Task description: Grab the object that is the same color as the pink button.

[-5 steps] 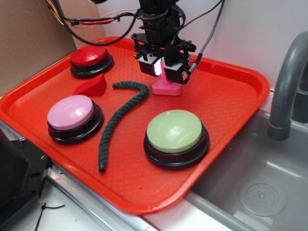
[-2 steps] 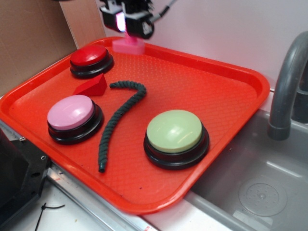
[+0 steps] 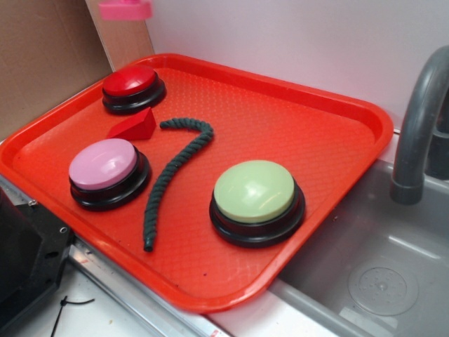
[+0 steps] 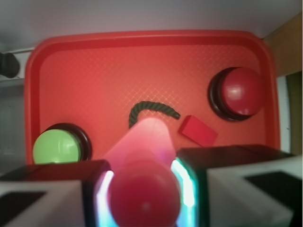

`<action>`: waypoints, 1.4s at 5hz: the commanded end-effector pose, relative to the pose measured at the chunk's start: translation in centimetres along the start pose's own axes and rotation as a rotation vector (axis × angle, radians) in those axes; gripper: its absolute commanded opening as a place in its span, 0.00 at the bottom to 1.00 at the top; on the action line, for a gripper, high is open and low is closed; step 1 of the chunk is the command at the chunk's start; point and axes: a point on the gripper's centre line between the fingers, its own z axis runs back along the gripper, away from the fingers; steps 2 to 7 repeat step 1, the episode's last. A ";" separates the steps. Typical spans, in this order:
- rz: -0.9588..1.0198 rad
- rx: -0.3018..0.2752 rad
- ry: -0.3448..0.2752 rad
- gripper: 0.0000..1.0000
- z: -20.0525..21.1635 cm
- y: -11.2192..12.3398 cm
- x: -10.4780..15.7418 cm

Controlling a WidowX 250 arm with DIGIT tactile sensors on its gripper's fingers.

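The bolt has gone up since a second ago. Then it stood on the tray near the back, with the gripper around it. Now it hangs at the top left of the exterior frame, high above the tray, and only its flat pink base shows there. The arm has gone out of that view.

The tray is big and red and fills most of the exterior frame. At the right edge there is a grey sink with a grey tap. Brown cardboard stands at the upper left.

On the tray, the green button sits at the lower middle. The pink button sits at the left. The red button sits at the upper left. A dark green rope curves between the pink and green buttons and hooks over near the top. A small red block lies just beside the rope's hook, between the red and pink buttons.

In the wrist view, the gripper fills the bottom of the frame. Its two fingers are squeezed on the bolt's shaft, one on each side, and the pads glow. The bolt looks blurry and big here, so its ribs cannot be made out. Its pink base points toward the tray far below. The green button, rope, red block and red button show beyond it. The pink button is hidden, most likely behind the gripper.
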 end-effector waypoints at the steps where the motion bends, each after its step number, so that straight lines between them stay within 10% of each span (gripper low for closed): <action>1: 0.044 0.059 -0.071 0.00 1.4 0.1 0.2; 7: 0.044 0.059 -0.071 0.00 1.4 0.1 0.2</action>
